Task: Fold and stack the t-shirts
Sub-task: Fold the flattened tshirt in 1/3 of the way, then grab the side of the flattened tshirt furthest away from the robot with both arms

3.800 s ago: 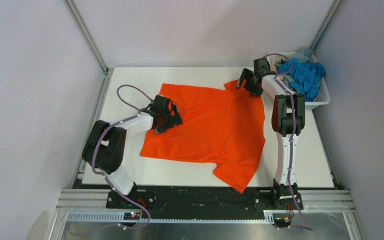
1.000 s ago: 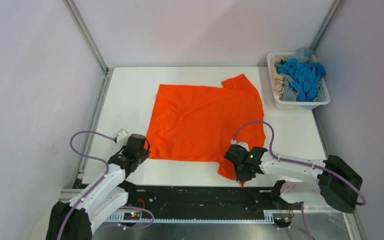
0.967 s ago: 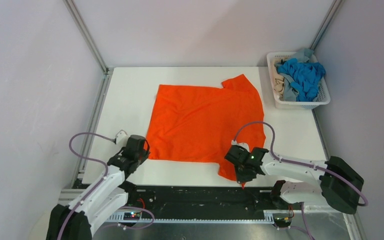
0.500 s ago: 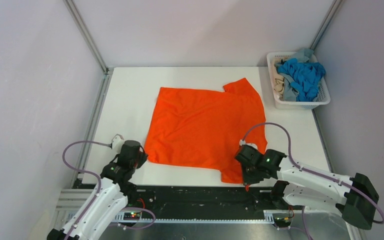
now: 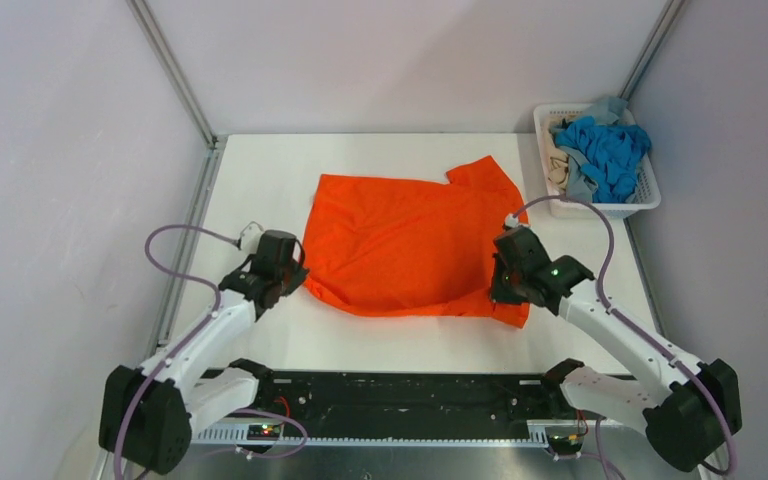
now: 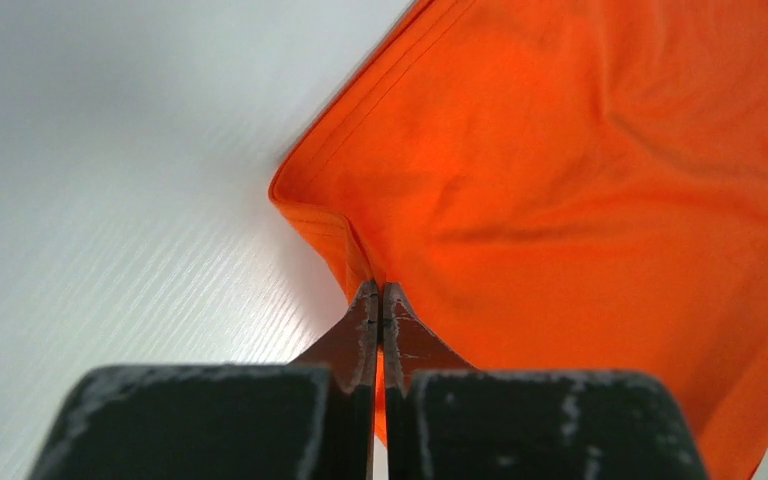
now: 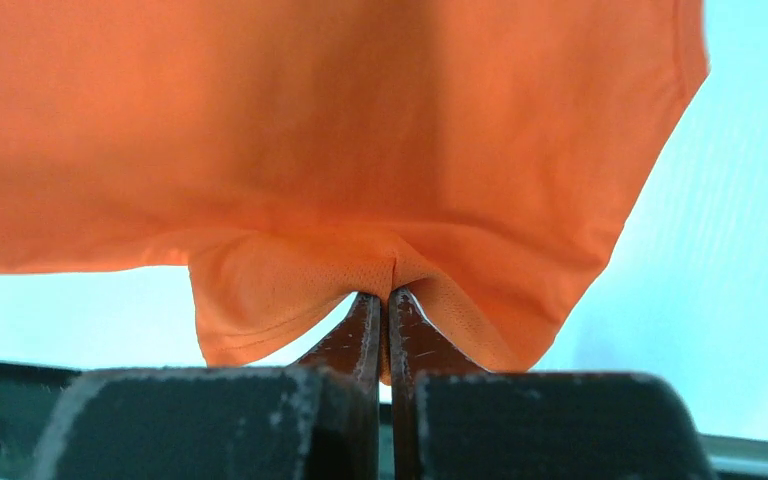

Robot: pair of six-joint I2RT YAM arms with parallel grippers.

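**Bench stock, as I read it from the console**

1. Orange t-shirt: at mid-bench. Its far edge lies flat, with one sleeve at 1 o'clock. The near edge is raised and rolling over toward 12 o'clock, held at both near corners.
2. Left gripper: at the shirt's 8 o'clock corner. In my left wrist view it is pinched together on a tuck of the hem.
3. Right gripper: at the shirt's 4 o'clock corner. It is clamped tight on cloth beside the near sleeve, which hangs below it over the bench.
4. White slotted basket: at the bench's 2 o'clock corner, slightly apart from the orange shirt. It holds a bright blue t-shirt, a grey-blue one and a beige one, all heaped and unfolded.

**Progress, my judgement:** the first fold of the first shirt is under way and not yet laid down. I see no folded shirt and no stack anywhere.

**Outstanding:**
- Set this fold down.
- Make the remaining folds on the orange shirt.
- Fold the three shirts from the basket.
- Stack all four.
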